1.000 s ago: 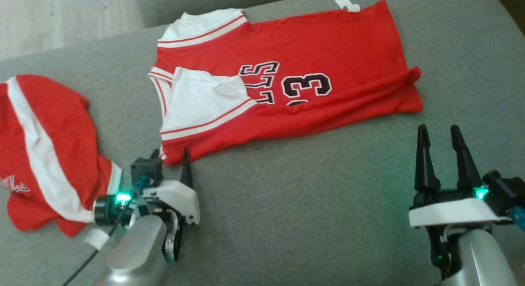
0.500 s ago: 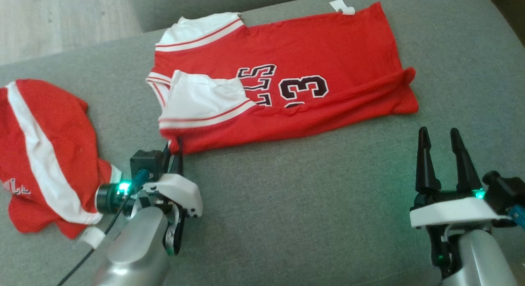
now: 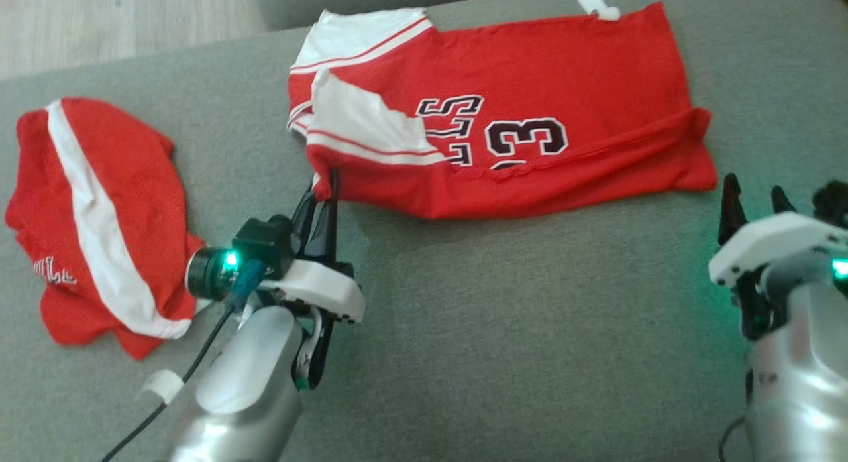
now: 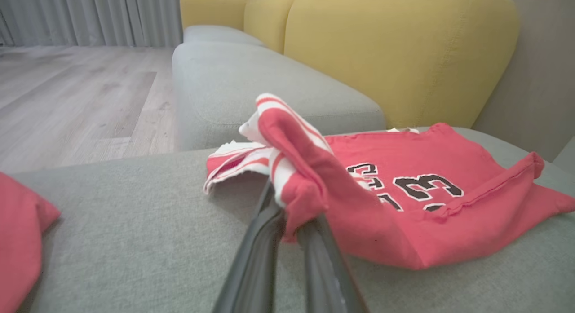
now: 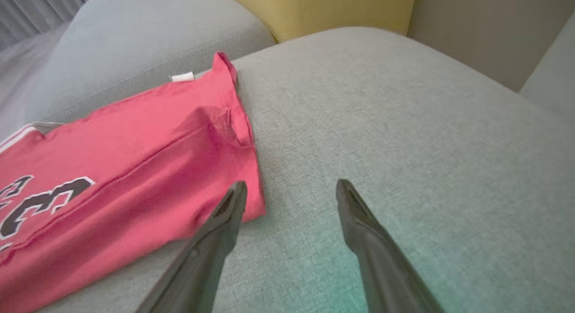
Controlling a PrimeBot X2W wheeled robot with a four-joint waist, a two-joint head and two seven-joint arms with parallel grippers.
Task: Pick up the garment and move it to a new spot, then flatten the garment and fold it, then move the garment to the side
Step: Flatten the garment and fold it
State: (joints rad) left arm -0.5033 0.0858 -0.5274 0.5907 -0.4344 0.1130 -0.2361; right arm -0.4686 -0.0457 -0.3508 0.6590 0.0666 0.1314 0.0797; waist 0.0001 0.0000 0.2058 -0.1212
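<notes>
Left gripper (image 3: 324,187) (image 4: 292,221): fingers pinched together on the near sleeve-end corner of the red jersey (image 3: 583,64) (image 4: 449,232). The gripped cloth stands up in a ridge just beyond the fingertips, clear of the grey seat cushion (image 3: 497,349).

The rest of the jersey lies flat on the cushion and stretches toward the right gripper (image 3: 755,193) (image 5: 292,187). That gripper's fingers are spread wide and hold nothing; it sits just beside the hem corner, and contact cannot be told.

A second red garment (image 3: 112,217) lies apart on the left gripper's outer side.

Yellow back cushions (image 4: 395,57) stand beyond the jersey.
</notes>
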